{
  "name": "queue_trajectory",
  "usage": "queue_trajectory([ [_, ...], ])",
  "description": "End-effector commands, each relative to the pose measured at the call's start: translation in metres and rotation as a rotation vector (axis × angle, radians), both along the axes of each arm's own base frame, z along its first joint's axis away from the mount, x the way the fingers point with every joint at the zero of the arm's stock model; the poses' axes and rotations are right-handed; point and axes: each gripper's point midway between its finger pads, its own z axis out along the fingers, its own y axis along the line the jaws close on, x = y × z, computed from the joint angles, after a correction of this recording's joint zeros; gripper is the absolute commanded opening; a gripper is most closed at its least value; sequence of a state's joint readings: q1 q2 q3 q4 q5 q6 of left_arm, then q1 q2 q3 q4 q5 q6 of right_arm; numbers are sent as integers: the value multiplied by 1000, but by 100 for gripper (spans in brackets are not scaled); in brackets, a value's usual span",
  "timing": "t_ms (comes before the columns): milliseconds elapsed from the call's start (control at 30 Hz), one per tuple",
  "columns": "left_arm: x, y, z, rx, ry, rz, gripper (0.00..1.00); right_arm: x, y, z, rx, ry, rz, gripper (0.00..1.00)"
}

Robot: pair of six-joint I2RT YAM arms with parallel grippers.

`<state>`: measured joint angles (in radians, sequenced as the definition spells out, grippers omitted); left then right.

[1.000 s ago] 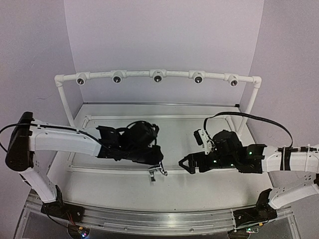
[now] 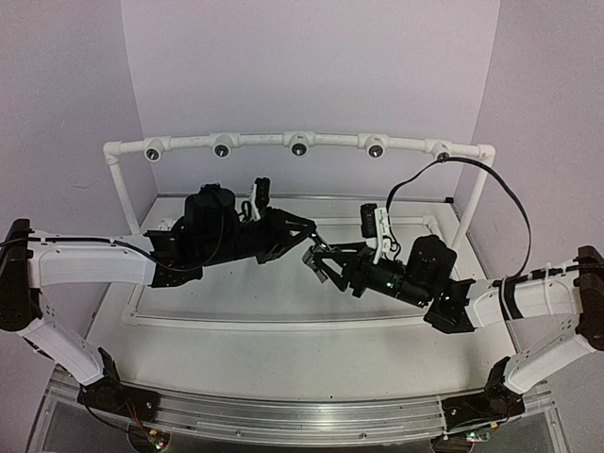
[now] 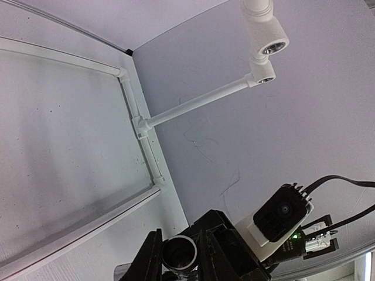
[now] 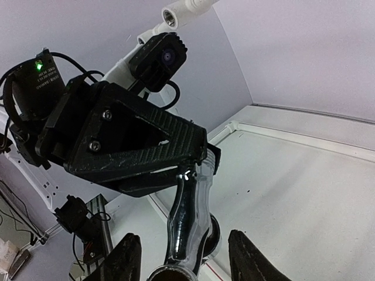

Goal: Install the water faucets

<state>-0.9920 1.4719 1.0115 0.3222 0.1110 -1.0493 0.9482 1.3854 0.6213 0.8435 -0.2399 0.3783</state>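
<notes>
One water faucet point(image 2: 312, 252), shiny chrome with a bent spout, hangs in the air over the middle of the table. My left gripper point(image 2: 307, 236) is shut on it. In the left wrist view the faucet's round open end point(image 3: 179, 255) sits pinched between the two dark fingers of the left gripper point(image 3: 177, 250). My right gripper point(image 2: 324, 267) meets it from the right. In the right wrist view the faucet's body point(image 4: 190, 216) runs down from the left gripper point(image 4: 202, 161) into the gap of the right gripper point(image 4: 187, 253). That gripper's fingers point(image 4: 130, 254) stand apart on both sides, clear of the metal.
A white pipe frame point(image 2: 255, 140) with several round grey sockets point(image 2: 298, 148) spans the back of the table. Two sockets point(image 3: 273, 47) show in the left wrist view, two in the right. A low white rail point(image 2: 283, 323) borders the tabletop.
My left gripper has lifted the faucet from the front of the table up and back to mid-air. The right arm has swung left and up to it, its jaws narrowing round the faucet.
</notes>
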Motion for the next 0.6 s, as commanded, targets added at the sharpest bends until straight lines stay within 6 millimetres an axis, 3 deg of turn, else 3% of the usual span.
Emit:
queue_trajectory([
  [0, 2, 0, 31, -116, -37, -8, 0, 9, 5, 40, 102, -84, -33, 49],
  [433, 3, -2, 27, -119, -25, -15, 0, 20, 11, 46, 132, -88, -63, 28],
  [567, 5, 0, 25, -118, -23, -4, 0, 21, 9, 47, 136, -84, -76, 29],
])
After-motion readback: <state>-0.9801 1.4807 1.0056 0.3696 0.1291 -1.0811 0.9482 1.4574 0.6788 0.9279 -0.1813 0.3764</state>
